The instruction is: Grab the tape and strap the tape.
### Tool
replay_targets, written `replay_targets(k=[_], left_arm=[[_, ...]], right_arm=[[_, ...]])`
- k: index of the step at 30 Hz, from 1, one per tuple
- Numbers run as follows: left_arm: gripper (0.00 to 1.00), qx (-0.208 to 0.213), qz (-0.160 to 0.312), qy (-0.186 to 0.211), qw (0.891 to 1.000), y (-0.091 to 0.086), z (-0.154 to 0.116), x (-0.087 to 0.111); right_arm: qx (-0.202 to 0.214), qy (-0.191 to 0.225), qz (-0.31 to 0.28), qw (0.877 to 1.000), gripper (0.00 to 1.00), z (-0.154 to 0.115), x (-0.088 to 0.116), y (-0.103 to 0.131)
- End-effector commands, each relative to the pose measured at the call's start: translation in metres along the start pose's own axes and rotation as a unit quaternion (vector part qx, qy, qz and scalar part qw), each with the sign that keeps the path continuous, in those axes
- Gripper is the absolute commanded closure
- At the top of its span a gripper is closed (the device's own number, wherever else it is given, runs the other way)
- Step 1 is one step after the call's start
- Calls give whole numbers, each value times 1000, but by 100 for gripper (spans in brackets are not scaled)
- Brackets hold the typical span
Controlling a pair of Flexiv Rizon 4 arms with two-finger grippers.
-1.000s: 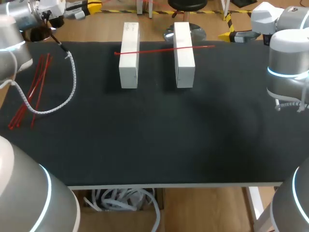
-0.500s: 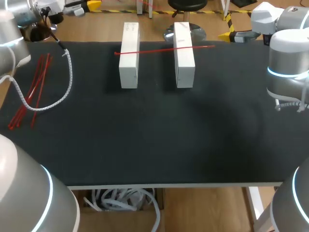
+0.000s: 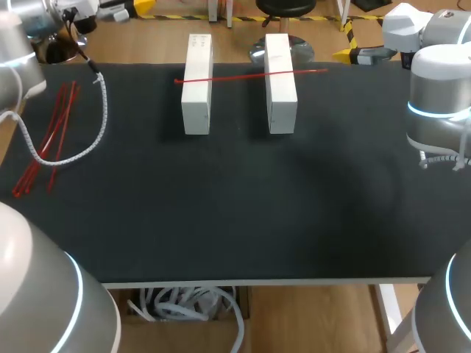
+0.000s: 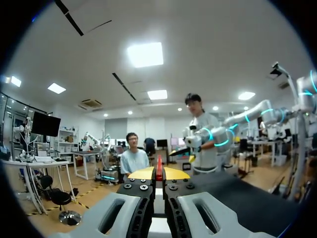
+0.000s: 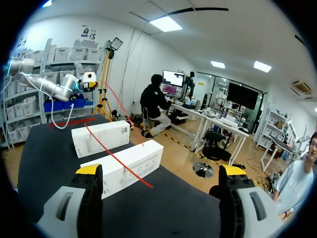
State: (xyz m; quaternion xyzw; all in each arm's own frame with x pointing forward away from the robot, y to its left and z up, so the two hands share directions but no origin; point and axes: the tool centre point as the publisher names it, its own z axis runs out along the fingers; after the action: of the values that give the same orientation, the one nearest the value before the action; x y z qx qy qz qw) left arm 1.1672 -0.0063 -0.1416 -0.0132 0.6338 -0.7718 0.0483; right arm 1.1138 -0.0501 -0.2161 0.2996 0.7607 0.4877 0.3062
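Note:
Two white boxes [image 3: 196, 84] [image 3: 280, 84] stand side by side at the back of the black table [image 3: 235, 213], and a red tape [image 3: 250, 74] lies across both. In the right wrist view the same tape [image 5: 119, 166] crosses the boxes ahead of my right gripper [image 5: 161, 178], which is wide open and empty. In the head view that gripper [image 3: 347, 53] sits past the table's back right edge. My left gripper [image 4: 158, 173] is shut on a thin red tape [image 4: 159, 166] standing up between its yellow tips. It hangs beyond the back left corner [image 3: 140, 7].
A bundle of several loose red tapes [image 3: 48, 140] lies at the table's left edge. A white spiral cable [image 3: 96, 125] from my left arm loops over the mat beside them. My right arm's grey body [image 3: 438, 103] stands at the right edge.
My left arm has drawn back a little toward the far left corner, and its spiral cable has slid left across the mat. The right arm, the boxes and the tape on them have not moved.

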Motion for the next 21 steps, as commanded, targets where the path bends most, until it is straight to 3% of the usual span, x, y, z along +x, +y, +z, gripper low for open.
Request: replay_targets(k=[1,7,12,13,14,16,17,18,19,20,21], left_arm=[[100,-4,1,-14,1000,-3,2,8],[100,-4,1,-14,1000,-3,2,8],[100,-4,1,-14,1000,-3,2,8],[100,-4,1,-14,1000,-3,2,8],[100,-4,1,-14,1000,-3,2,8],[100,-4,1,-14,1000,-3,2,8],[100,-4,1,-14,1000,-3,2,8],[100,-4,1,-14,1000,-3,2,8],[100,-4,1,-14,1000,-3,2,8],[100,-4,1,-14,1000,-3,2,8],[100,-4,1,-14,1000,-3,2,8]], right_arm=[[0,0,0,1000,0,0,0,0],[0,0,0,1000,0,0,0,0],[-29,-54,-90,994,0,-3,17,40],[2,-85,-135,987,0,-2,21,46],[-3,-108,-160,981,0,1,24,52],[63,-165,-231,957,0,5,25,57],[53,-197,-236,950,0,5,26,60],[87,-225,-267,933,0,9,25,59],[107,-222,-290,925,0,14,26,57],[152,-255,-296,908,0,20,22,51],[172,-260,-309,899,0,25,21,46]])
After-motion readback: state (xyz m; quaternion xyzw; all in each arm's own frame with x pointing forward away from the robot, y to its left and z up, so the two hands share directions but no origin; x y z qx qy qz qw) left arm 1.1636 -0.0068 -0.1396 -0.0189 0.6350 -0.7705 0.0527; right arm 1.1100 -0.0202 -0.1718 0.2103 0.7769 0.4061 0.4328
